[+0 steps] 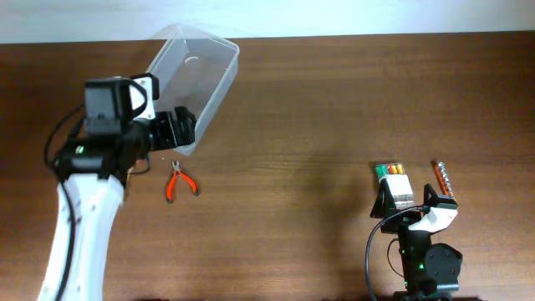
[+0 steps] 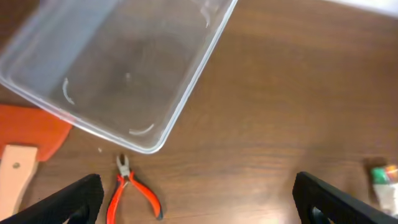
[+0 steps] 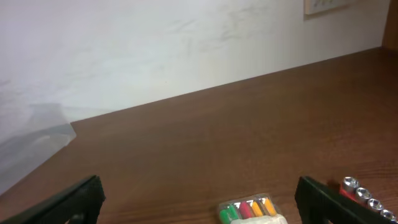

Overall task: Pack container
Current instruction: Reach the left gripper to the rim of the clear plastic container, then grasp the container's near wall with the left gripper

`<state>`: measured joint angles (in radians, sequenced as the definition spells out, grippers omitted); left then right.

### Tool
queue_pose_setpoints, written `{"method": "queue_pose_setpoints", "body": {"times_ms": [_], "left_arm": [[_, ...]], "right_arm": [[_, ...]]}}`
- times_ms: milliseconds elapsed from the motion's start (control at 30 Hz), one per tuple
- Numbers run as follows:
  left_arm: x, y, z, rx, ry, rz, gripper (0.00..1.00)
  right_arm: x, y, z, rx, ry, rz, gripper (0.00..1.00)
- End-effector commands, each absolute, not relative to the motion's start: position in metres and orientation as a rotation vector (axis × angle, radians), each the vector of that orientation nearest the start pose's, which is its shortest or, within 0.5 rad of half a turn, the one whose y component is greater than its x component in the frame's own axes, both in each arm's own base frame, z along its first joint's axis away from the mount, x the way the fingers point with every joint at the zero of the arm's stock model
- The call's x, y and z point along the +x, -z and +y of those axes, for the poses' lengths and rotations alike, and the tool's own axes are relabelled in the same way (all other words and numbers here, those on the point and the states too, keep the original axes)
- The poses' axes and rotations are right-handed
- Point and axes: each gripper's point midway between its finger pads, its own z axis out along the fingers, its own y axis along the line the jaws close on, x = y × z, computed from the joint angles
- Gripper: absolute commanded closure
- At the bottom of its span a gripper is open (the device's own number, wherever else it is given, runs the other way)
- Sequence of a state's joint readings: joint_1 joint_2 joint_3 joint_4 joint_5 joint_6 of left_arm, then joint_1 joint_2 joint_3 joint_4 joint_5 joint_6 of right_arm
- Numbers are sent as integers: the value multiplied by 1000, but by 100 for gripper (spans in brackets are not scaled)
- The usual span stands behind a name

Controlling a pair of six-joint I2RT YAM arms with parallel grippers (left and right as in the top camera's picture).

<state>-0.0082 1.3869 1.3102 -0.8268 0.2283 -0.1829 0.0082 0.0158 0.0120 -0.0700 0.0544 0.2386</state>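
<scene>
Two arms stand at a brown wooden counter (image 1: 318,109), one at each end. The left hand (image 1: 179,127) is released: in its wrist view the two black fingers (image 2: 78,200) sit wide apart at the lower corners with only wood and the pliers lying on it in view between them. Just ahead of them lies the clear, colourless plastic rectangular container (image 1: 196,71) with rounded corners and a rimmed edge. From overhead the container lies at a slant in the far left part of the counter, its mouth facing up and nothing visible inside it. Its far corner shows against the white strip beyond the counter's back edge, and its near short end is by the left hand. Whether the hand touches that rim I cannot tell, but no part of the container is between the fingers.

Near the container's closest corner, on the open wood, lie small pliers with orange handles (image 1: 180,182), jaws pointing toward the tub. At the left edge of the left wrist view an orange flat shape (image 2: 31,127) and a pale beige piece (image 2: 15,174) show, too cropped to identify.

The right hand (image 3: 198,183) is likewise released, its fingers (image 3: 339,202) spread and grasping nothing. Just in front of it sits a clear pack of coloured markers (image 1: 394,180): green, red, orange and yellow. To that pack's right lies a red rail of silver sockets (image 1: 442,178).
</scene>
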Motion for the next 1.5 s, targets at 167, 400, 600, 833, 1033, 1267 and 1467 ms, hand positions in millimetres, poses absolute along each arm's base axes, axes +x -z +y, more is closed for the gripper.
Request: {"method": "queue_pose_setpoints", "body": {"times_ms": [167, 400, 600, 833, 1033, 1267, 1467], "left_arm": [[396, -181, -40, -127, 342, 2564, 1], [406, -165, -15, -680, 400, 2526, 11], [391, -160, 9, -957, 389, 2512, 1], [375, -149, 39, -1163, 247, 2488, 1], [387, -132, 27, -1212, 361, 2508, 4], [406, -97, 5, -1246, 545, 2568, 5], [407, -79, 12, -1275, 486, 2587, 4]], "right_arm": [[246, -156, -9, 236, -136, 1635, 1], [246, -156, -9, 236, -136, 1635, 1], [246, -156, -9, 236, -136, 1635, 1], [246, -156, -9, 236, -136, 1635, 1], [246, -156, -9, 236, -136, 1635, 1], [246, -156, -9, 236, -136, 1635, 1], [246, -156, -9, 236, -136, 1635, 1]]}}
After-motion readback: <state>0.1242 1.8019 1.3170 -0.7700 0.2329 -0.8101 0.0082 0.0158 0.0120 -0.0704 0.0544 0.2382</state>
